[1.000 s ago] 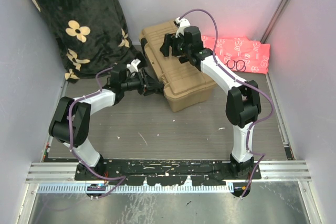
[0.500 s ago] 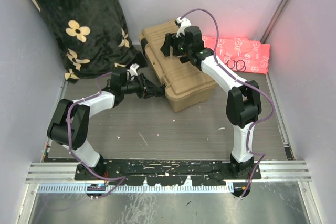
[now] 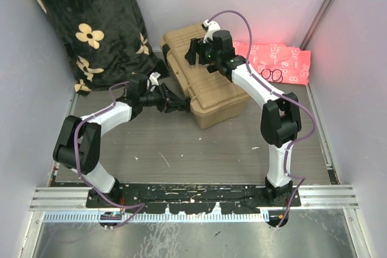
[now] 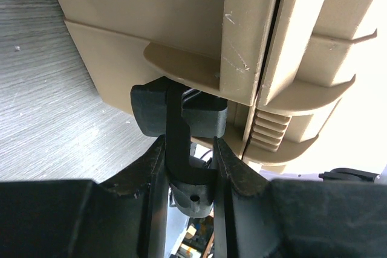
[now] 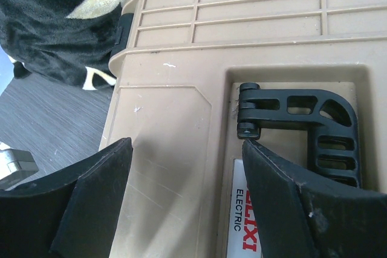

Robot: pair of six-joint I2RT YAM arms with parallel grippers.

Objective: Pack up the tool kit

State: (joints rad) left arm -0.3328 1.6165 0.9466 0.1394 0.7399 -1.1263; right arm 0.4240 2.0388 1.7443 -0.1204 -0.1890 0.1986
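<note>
The tan toolbox (image 3: pixel 208 89) stands closed at the table's middle back, its ribbed lid down. My left gripper (image 3: pixel 176 102) is at the box's left side. In the left wrist view, my left gripper (image 4: pixel 188 143) is shut on a black latch (image 4: pixel 175 110) that hangs below the box's wall (image 4: pixel 181 16). My right gripper (image 3: pixel 196 52) hovers open over the lid. In the right wrist view, my right gripper (image 5: pixel 186 146) straddles bare lid (image 5: pixel 163 113) beside the black folded handle (image 5: pixel 314 119). No pliers or screwdrivers show.
A black floral blanket (image 3: pixel 91 22) is heaped at the back left, touching the box. A pink patterned cloth (image 3: pixel 275 61) with black rings (image 3: pixel 272 75) on it lies at the back right. Grey walls close in on both sides.
My left gripper has shifted slightly right and in against the box's side at the latch. The right arm and the box have not moved.
</note>
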